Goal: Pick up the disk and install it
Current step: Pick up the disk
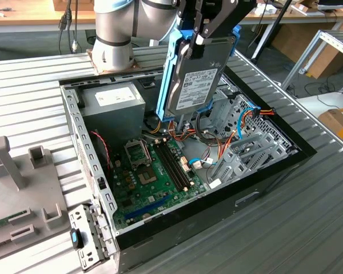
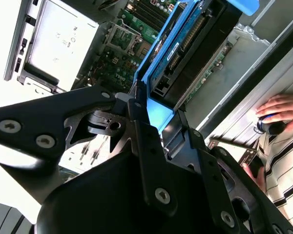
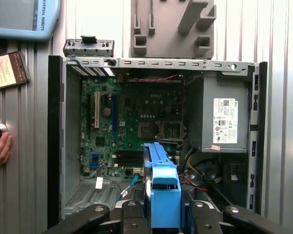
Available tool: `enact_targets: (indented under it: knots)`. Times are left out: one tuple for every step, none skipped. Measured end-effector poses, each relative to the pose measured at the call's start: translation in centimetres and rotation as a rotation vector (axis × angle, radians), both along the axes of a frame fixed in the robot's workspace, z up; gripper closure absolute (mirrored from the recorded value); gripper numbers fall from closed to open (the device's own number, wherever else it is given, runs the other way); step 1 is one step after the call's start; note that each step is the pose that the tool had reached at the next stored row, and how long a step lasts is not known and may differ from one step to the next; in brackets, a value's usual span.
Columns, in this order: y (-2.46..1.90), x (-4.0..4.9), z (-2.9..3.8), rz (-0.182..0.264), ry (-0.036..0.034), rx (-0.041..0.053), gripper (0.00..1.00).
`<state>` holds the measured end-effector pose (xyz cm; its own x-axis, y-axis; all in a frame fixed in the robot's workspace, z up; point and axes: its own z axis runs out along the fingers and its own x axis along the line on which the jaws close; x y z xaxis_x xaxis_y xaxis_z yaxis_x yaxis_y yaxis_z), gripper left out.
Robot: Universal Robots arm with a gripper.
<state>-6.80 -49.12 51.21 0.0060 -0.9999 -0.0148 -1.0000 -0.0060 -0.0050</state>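
Grey plastic fixture (image 1: 23, 188) sits at the exterior view's left, beside the open case (image 1: 74, 131), whose power supply (image 1: 111, 103) and motherboard (image 1: 143, 171) lie exposed. Right of them the disk (image 1: 197, 74) hangs on end above the case's interior, label facing the camera. The gripper (image 1: 197, 41) is closed on its upper end, at the blue rails (image 1: 170, 63). Further right stands the drive cage (image 1: 246, 142). I judge the disk stiff and fairly dense, its metal faces slick, its circuitry and connector delicate. The plastic rails may flex, so a square hold across the edges near one end seems safest.
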Motion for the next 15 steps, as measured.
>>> enact_targets:
  knots:
    - [-0.2, 0.01, -0.02, 0.0, 0.0, 0.0, 0.64]
    - [-0.44, 0.03, -0.03, 0.0, 0.0001, -0.0001, 0.64]
    - [-0.66, 0.06, -0.05, 0.0, 0.0, -0.0001, 0.64]
    - [-0.96, 0.1, -0.09, 0.0, 0.0, -0.0013, 0.64]
    - [-1.11, 0.11, -0.11, 0.0, 0.0, -0.0024, 0.64]
    - [-1.39, 0.13, -0.15, 0.0, 0.0, -0.004, 0.64]
    - [-1.63, 0.13, -0.21, 0.0, 0.0, -0.0056, 0.64]
    - [-1.64, 0.13, -0.23, 0.0, 0.0001, -0.0061, 0.64]
    - [-1.69, 0.14, -0.27, -0.001, 0.0, -0.0059, 0.64]
    - [-1.72, 0.17, -0.29, -0.001, 0.0, -0.0063, 0.64]
    - [-1.72, 0.29, -0.31, -0.001, 0.0, -0.0067, 0.64]
    - [-1.71, 0.54, -0.31, -0.001, 0.0, -0.0076, 0.64]
    - [-1.72, 0.87, -0.32, -0.002, 0.0, -0.0095, 0.64]
    - [-1.79, 1.28, -0.34, -0.002, 0.0, -0.0108, 0.64]
    - [-1.93, 1.53, -0.35, -0.002, 0.0001, -0.0117, 0.64]
